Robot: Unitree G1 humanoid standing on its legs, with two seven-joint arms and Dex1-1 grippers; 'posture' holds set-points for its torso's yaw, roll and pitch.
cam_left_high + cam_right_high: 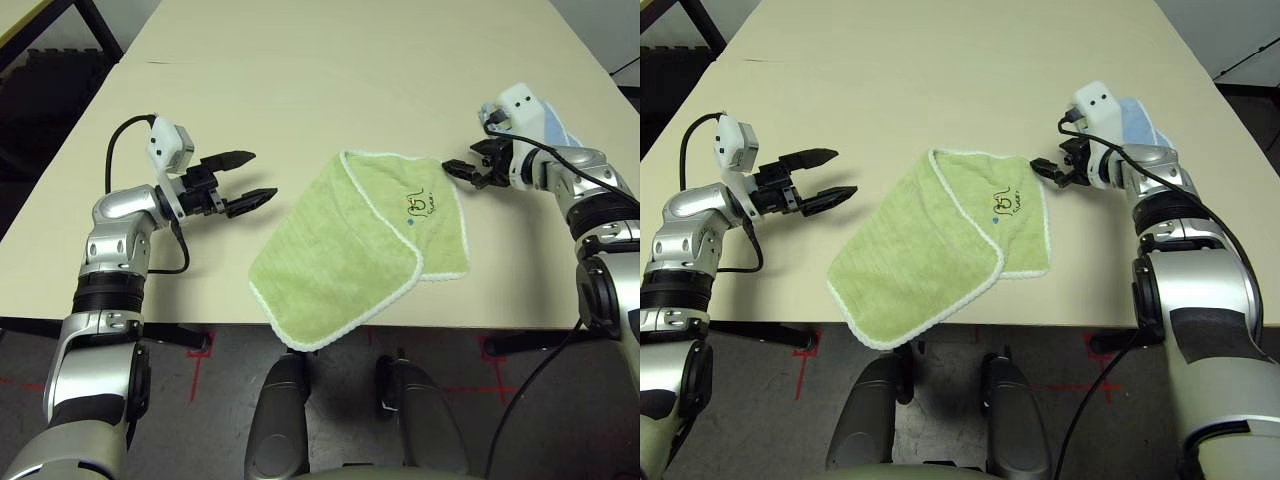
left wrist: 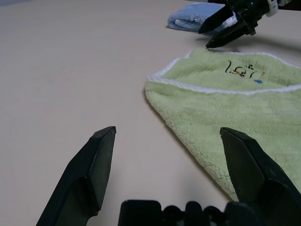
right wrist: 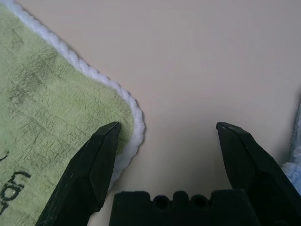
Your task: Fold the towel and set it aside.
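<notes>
Right now, from my head cameras, the light green terry cloth towel with white stitched edging [image 1: 355, 245] lies on the beige table [image 1: 300, 80], already folded over once, its near corner hanging past the near table edge. My left gripper [image 1: 247, 179] hovers just left of the towel with its fingers spread and nothing between them. My right gripper [image 1: 459, 171] sits at the towel's far right corner, beside the small dark embroidered logo [image 1: 419, 204], also released and empty. A small light blue folded cloth [image 1: 1140, 118] lies behind my right wrist.

Through my left wrist camera, my two black fingers [image 2: 89, 169] stand wide apart, with bare table and the towel's folded edge [image 2: 225, 122] ahead. If I close from here, I judge I would catch air or only the top layer, and the fold would peel open.

Through my right wrist camera, one finger [image 3: 94, 165] overlaps the white-edged corner while the other stands over bare table. My worry is that the corner is barely inside my span, so a pinch could slip off the edging. Pulling unevenly could also drag the overhanging corner off the table.
</notes>
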